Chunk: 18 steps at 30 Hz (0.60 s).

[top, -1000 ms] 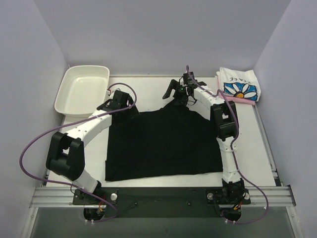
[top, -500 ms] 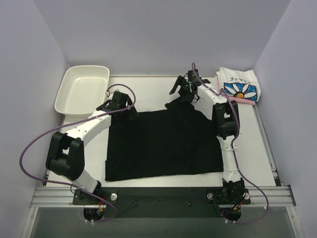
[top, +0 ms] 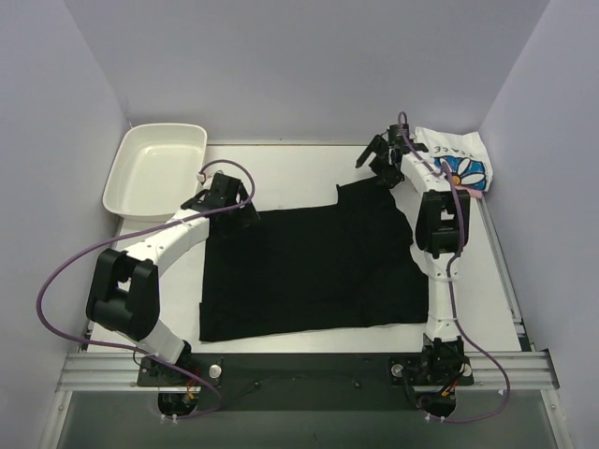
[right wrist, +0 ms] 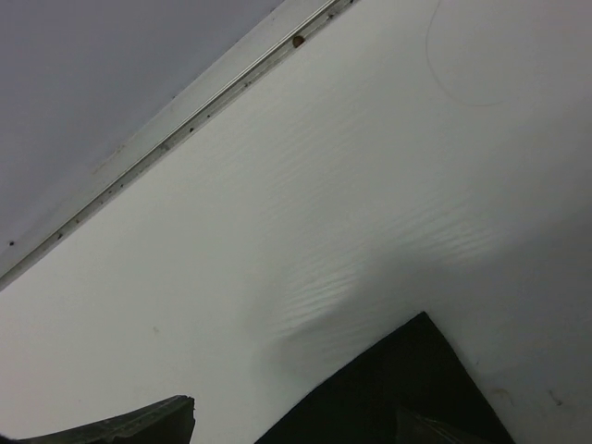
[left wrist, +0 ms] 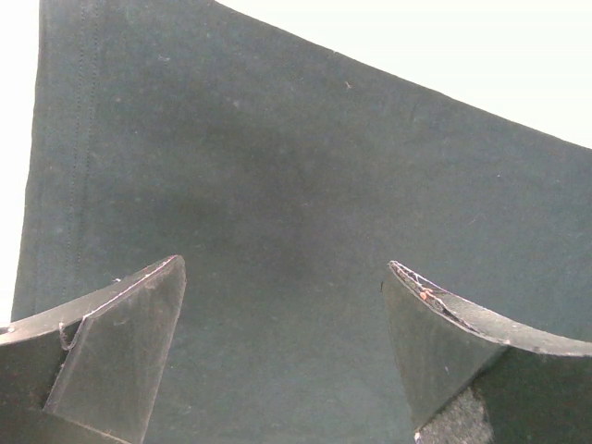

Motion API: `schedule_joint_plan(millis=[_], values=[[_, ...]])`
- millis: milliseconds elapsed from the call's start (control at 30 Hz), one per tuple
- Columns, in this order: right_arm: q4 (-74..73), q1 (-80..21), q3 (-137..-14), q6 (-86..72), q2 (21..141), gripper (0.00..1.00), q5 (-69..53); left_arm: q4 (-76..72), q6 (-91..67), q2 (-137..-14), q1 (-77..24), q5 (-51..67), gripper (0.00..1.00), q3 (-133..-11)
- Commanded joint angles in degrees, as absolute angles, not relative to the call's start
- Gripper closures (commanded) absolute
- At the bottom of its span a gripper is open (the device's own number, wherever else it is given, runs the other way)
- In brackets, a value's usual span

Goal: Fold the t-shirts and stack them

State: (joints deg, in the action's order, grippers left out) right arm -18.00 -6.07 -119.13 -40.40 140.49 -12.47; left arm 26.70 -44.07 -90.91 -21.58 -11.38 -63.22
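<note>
**A robot test cell in a lab**

Plain lavender-grey walls box in a white table on three sides, forming a purpose-built booth. Two white-and-black robot arms, the left arm and the right arm, are bolted to an aluminium rail at the table's near edge. Purple cables loop loosely off them. The bare surfaces, exposed wiring and extruded framing mark this as a robotics research setup.
</note>
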Motion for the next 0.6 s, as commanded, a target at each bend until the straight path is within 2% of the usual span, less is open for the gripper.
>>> schedule_joint_plan(millis=[0,167,400,567], values=[[-22.4,-5.3,-120.1,-34.9,140.2,0.09,-8.4,25.7,-43.2,-90.7,-21.1,-12.1,0.03,-64.3],[-21.9,-4.0,-118.7,-27.5,133.2,0.04,-0.9,26.8,-42.4,-90.3,-20.7,-14.0,0.03,-64.9],[-24.3,-2.3,-118.6,-23.3,134.4,0.05,3.7,27.4,-43.3,-92.5,-19.5,-12.8,0.03,-66.2],[-27.2,-1.2,-121.8,-25.0,137.0,0.19,2.7,28.2,-43.6,-94.0,-18.3,-11.3,0.03,-66.7]])
